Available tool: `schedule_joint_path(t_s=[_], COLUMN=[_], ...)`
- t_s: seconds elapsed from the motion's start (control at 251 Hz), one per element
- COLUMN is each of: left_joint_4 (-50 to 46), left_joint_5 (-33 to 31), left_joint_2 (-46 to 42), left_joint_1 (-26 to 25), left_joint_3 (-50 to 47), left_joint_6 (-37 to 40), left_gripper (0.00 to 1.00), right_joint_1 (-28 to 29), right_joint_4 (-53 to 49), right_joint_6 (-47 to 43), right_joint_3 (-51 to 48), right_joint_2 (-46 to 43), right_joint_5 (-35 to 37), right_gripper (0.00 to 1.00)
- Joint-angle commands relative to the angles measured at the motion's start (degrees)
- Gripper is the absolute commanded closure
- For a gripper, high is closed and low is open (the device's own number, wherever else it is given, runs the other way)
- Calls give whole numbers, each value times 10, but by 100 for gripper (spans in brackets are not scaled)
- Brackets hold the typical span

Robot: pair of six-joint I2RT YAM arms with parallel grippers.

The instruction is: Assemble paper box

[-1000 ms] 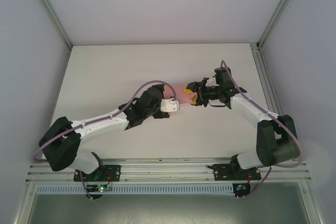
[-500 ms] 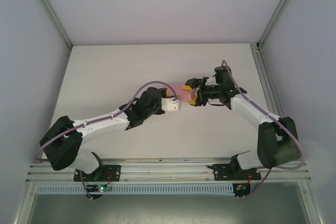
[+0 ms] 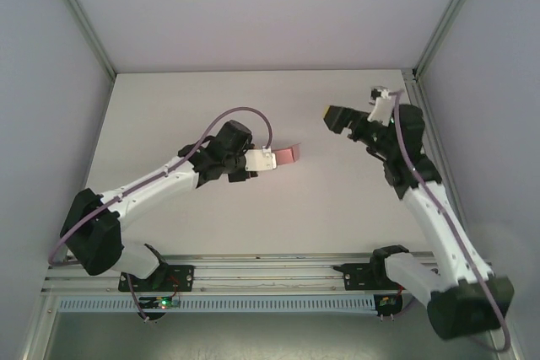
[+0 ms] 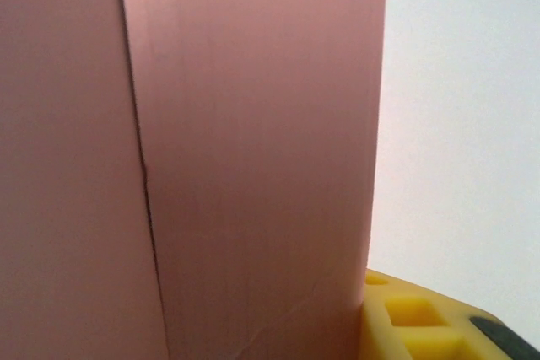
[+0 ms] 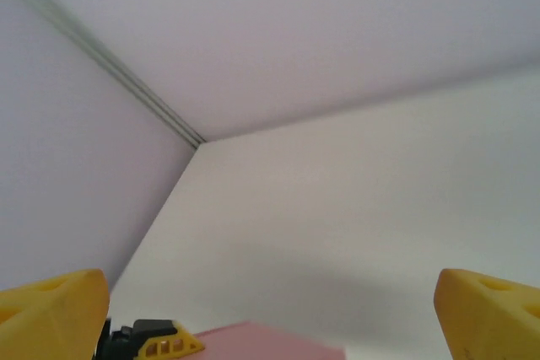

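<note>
The table is where the paper box lands if this goes wrong. Only 1 claw has it, so the thin card could buckle or slide out of the pinch, and a careless approach by the other arm could knock it loose.

The left arm stretches from its base at 7 o'clock to mid-table, wrist low and level. The right arm rears up from 5 o'clock, forearm steep, reaching toward 1 o'clock.

The right gripper hangs well apart from the box, at its 2 o'clock, with yellow fingertips spread wide and holding nothing. The left gripper is closed partway on the box's near end.

The box points toward 3 o'clock, seemingly clear of the table. 1 fold line runs down its pink face.
</note>
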Motion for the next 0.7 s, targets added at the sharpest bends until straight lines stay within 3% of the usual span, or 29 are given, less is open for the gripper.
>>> schedule_joint_path(t_s=[0.0,0.12,0.327,0.475,0.615,0.698], left_joint_4=[-165,-197,-196,-195,-209,-216], left_joint_5=[63,26,28,42,44,46], left_joint_2=[48,102,138,147,164,172], left_joint_1=[19,27,28,29,31,34], left_joint_3=[30,60,77,82,97,105], left_joint_6=[14,1,2,17,24,25], left_gripper=[65,65,63,62,61,60], right_joint_1=[5,40,129,132,139,146], right_joint_4=[96,-26,-140,-139,-157,-190], right_joint_6=[-150,-232,-307,-324,-370,-404], right_joint_3=[-60,-24,13,28,56,71], right_joint_2=[-18,15,129,212,259,274], right_joint_5=[-65,-108,-89,-123,-156,-140], right_gripper=[2,10,23,27,36,43])
